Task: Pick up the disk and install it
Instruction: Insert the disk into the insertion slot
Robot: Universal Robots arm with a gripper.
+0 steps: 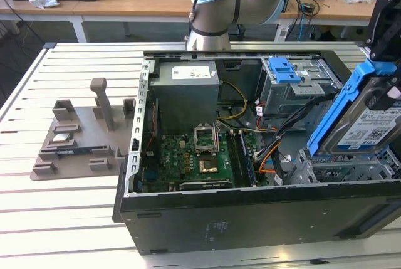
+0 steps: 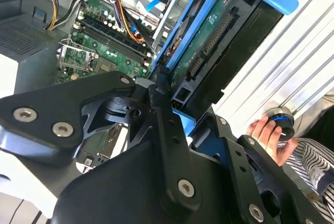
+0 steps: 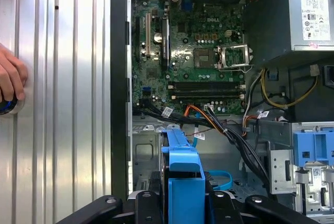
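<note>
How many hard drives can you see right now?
1. The disk, framed in its blue carrier, hangs tilted in the gripper over the case at the exterior view's right. The drive cage may hide another.

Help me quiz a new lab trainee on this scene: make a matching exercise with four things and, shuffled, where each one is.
Things
1. the disk
2. grey power supply box
3. grey fixture
4. a person's hand

Places
A. on the slatted table, at the exterior view's left of the computer case
B. on a round knob
C. tilted over the case, clamped in the gripper
D. inside the case, bearing a white sticker

Pairs: 1-C, 2-D, 3-A, 4-B
</note>
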